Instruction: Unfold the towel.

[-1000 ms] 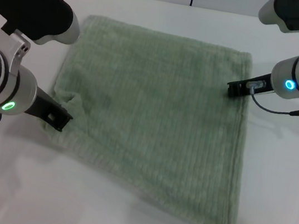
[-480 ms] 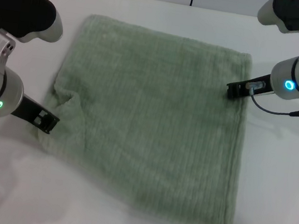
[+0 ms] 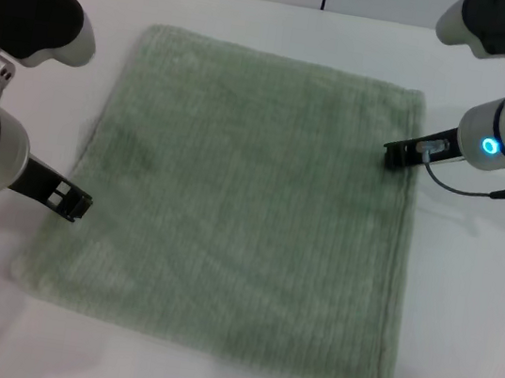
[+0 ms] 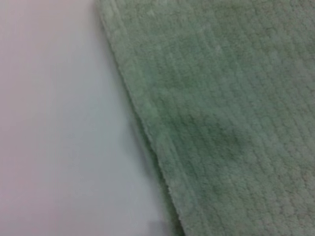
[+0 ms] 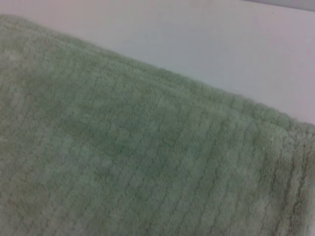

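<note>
Lying flat and fully spread: the towel (image 3: 246, 202), one item, pale sage-green terry with fine ribbed lines and hemmed edges. It rests on the white table (image 3: 460, 325), single layer, roughly square, its far edge toward the back of the work area and its near edge close to the robot. No folds show in the head view.

Left gripper (image 3: 71, 205): at the towel's left edge, toward the near-left corner, its dark tip low over the hem. Whether the fingers are parted or closed cannot be told, but they hold no cloth. The left wrist view shows the towel (image 4: 231, 113) with its hemmed border running diagonally against bare table (image 4: 59, 128).

Right gripper (image 3: 396, 154): at the towel's right edge, toward the far-right corner, its dark tip low at the cloth. Its finger state and any hold on the cloth cannot be told. The right wrist view shows the towel's (image 5: 128, 157) ribbed pile and a hemmed edge, with table (image 5: 197, 39) beyond it.
</note>
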### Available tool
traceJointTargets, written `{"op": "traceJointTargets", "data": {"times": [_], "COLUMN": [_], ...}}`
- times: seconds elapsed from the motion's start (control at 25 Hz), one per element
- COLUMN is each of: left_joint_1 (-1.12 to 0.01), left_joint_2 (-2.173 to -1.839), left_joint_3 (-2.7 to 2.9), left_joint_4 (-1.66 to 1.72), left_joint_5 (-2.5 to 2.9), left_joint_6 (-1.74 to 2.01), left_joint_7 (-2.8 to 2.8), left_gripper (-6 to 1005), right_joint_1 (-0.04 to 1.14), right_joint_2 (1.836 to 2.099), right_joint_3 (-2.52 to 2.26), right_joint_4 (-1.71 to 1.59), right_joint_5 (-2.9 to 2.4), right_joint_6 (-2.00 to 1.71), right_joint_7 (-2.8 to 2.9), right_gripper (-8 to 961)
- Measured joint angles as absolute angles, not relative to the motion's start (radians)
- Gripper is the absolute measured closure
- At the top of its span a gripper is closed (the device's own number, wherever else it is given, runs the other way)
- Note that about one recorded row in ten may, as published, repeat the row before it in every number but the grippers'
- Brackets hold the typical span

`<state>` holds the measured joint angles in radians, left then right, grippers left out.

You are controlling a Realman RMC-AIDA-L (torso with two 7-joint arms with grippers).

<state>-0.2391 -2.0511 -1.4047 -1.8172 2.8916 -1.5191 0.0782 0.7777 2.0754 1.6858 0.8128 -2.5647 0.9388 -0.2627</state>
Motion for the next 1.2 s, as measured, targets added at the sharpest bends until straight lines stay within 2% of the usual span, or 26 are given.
{"op": "traceJointTargets", "data": {"times": [0.28, 0.36, 0.44, 0.48, 0.52, 0.64, 0.68, 0.72, 0.8, 0.84, 0.88, 0.92, 0.96, 1.0, 1.04, 1.08, 1.12, 1.2], "left_joint_1": [-0.234, -0.206, -0.159, -0.126, -0.104, -0.024, -0.003, 0.013, 0.041, 0.054, 0.054, 0.051, 0.042, 0.042, 0.010, -0.033, -0.033, -0.090], "left_joint_2": [-2.032, -2.028, -2.047, -2.059, -2.065, -2.067, -2.068, -2.068, -2.069, -2.068, -2.068, -2.067, -2.066, -2.066, -2.067, -2.068, -2.068, -2.069], "left_joint_3": [-1.405, -1.415, -1.437, -1.444, -1.443, -1.422, -1.419, -1.419, -1.419, -1.410, -1.404, -1.394, -1.388, -1.388, -1.380, -1.377, -1.377, -1.376], "left_joint_4": [-1.839, -1.867, -1.887, -1.891, -1.889, -1.834, -1.799, -1.767, -1.656, -1.541, -1.502, -1.405, -1.316, -1.316, -1.127, -0.954, -0.954, -0.765], "left_joint_5": [2.892, 2.893, 2.893, 2.893, 2.893, 2.891, 2.888, 2.886, 2.870, 2.844, 2.836, 2.817, 2.805, 2.805, 2.788, 2.780, 2.780, 2.777], "left_joint_6": [-1.452, -1.237, -1.018, -0.880, -0.781, -0.339, -0.190, -0.073, 0.212, 0.425, 0.487, 0.630, 0.731, 0.731, 0.934, 1.090, 1.090, 1.221], "left_joint_7": [0.106, 0.229, 0.331, 0.386, 0.422, 0.503, 0.506, 0.503, 0.468, 0.418, 0.399, 0.355, 0.319, 0.319, 0.232, 0.145, 0.145, 0.079], "left_gripper": [652, 652, 651, 650, 650, 645, 644, 642, 639, 637, 636, 634, 633, 631, 630, 628, 627, 606], "right_joint_1": [0.710, 0.679, 0.627, 0.564, 0.564, 0.403, 0.273, 0.273, 0.128, 0.072, -0.018, -0.018, -0.037, -0.038, -0.031, 0.035, 0.035, 0.110], "right_joint_2": [2.075, 2.075, 2.076, 2.078, 2.078, 2.079, 2.079, 2.079, 2.078, 2.078, 2.083, 2.083, 2.085, 2.085, 2.085, 2.085, 2.085, 2.088], "right_joint_3": [1.688, 1.693, 1.690, 1.670, 1.670, 1.584, 1.502, 1.502, 1.392, 1.341, 1.232, 1.232, 1.182, 1.138, 1.098, 1.015, 1.015, 0.927], "right_joint_4": [1.010, 1.115, 1.255, 1.385, 1.385, 1.588, 1.678, 1.678, 1.717, 1.711, 1.639, 1.639, 1.566, 1.478, 1.387, 1.117, 1.117, 0.880], "right_joint_5": [-2.569, -2.569, -2.568, -2.566, -2.566, -2.557, -2.530, -2.530, -2.500, -2.502, -2.549, -2.549, -2.577, -2.598, -2.608, -2.583, -2.583, -2.480], "right_joint_6": [0.924, 0.907, 0.852, 0.776, 0.776, 0.554, 0.339, 0.339, 0.033, -0.107, -0.438, -0.438, -0.595, -0.762, -0.909, -1.228, -1.228, -1.496], "right_joint_7": [-0.276, -0.303, -0.338, -0.365, -0.365, -0.413, -0.450, -0.450, -0.491, -0.505, -0.513, -0.513, -0.511, -0.506, -0.503, -0.493, -0.493, -0.489], "right_gripper": [946, 946, 946, 946, 946, 946, 945, 945, 945, 945, 945, 945, 945, 945, 945, 945, 945, 945]}}
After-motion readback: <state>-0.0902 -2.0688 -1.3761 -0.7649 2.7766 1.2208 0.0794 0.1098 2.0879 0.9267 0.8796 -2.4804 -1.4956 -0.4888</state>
